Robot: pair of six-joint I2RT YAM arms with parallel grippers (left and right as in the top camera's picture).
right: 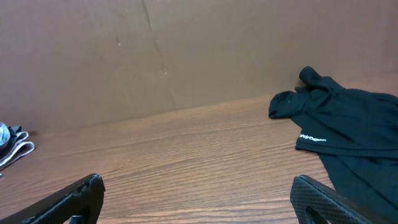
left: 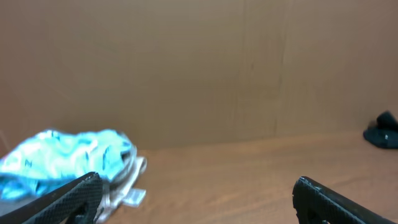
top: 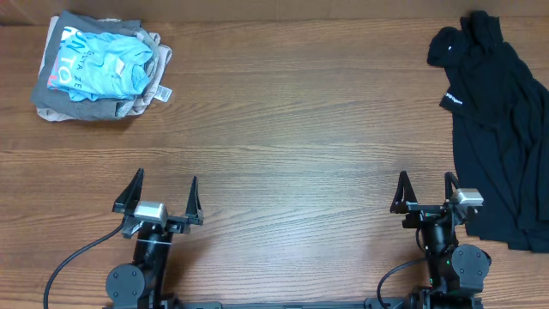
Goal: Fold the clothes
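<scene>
- Left end effector (top: 166, 177): released, fingers spread, nothing held; raised well over the desk (top: 283, 129), near edge.
- Right end effector (top: 425, 177): released too, nothing held; just beside the black garment (top: 502, 129).
- Black garment: crumpled, unfolded, desk's right side.
- Folded pile (top: 99, 69), light blue piece on top: far-left corner.

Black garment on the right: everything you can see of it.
The black garment lies unfolded and rumpled on the wooden table, at its right side, running from far to near and past the frame's right edge. Thin, soft-looking fabric, bunched into a lump at the far end, with a small white logo there. Its near part lies close beside the open right gripper; contact cannot be told. Nothing lies on it.
</scene>
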